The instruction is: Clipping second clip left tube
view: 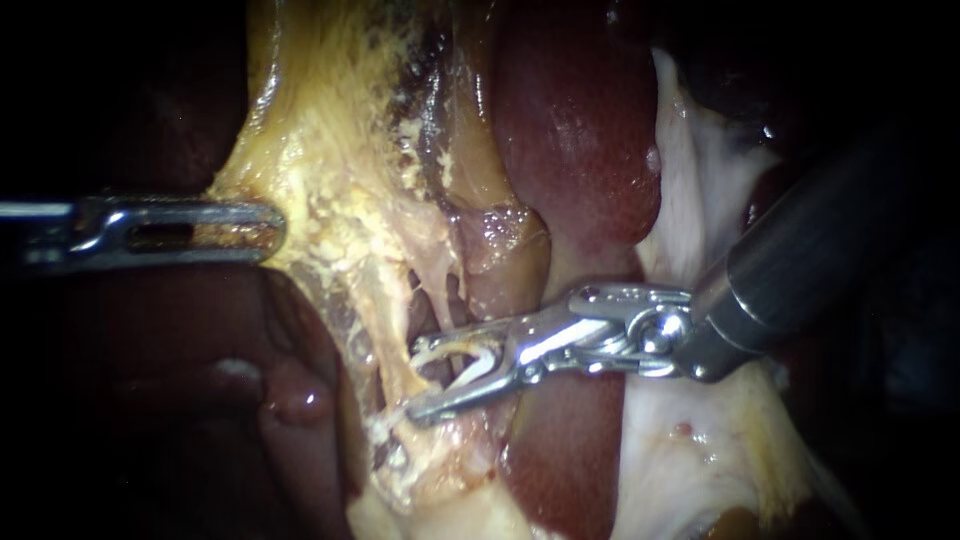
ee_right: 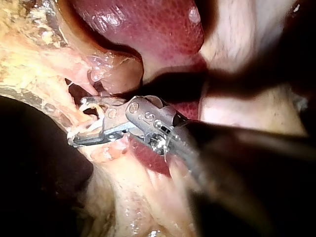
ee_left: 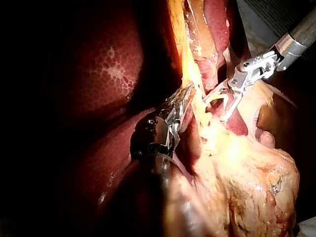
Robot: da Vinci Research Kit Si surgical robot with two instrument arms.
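Observation:
My right instrument comes in from the right with its jaws open. A pale, open clip sits between them. The jaws straddle a thin pale tube that runs down out of the yellow fatty tissue. In the right wrist view the same jaws stand open around the strand, with the clip inside. My left instrument enters from the left, level, its jaws shut on the edge of the yellow tissue. The left wrist view shows those jaws gripping it, with the right instrument just beyond.
Dark red liver lies behind and above the right instrument's jaws, and more of it lies below them. Whitish tissue lies under the right shaft. A rounded red lobe sits below the left instrument.

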